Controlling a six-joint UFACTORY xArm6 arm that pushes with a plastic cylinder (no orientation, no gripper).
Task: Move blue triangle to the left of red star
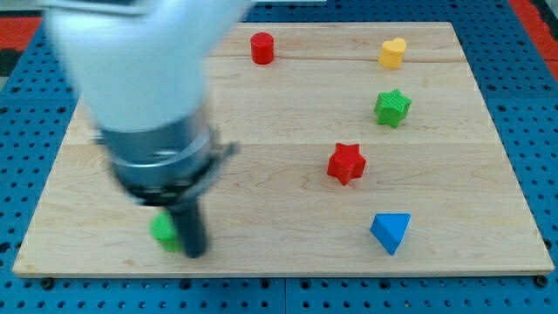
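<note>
Pale wooden board [261, 174] lies on a blue pegboard table [532, 105]; I carry no claw, only a dark rod, and my tip [195, 253] sits near the view's bottom left, touching a small green block [162, 230] whose shape is partly hidden; the blue triangle [390, 232] lies well apart at the view's lower right, just below the red star [346, 163]; a green star [392, 107], yellow heart [393, 52] and red cylinder [261, 47] sit toward the view's top.
</note>
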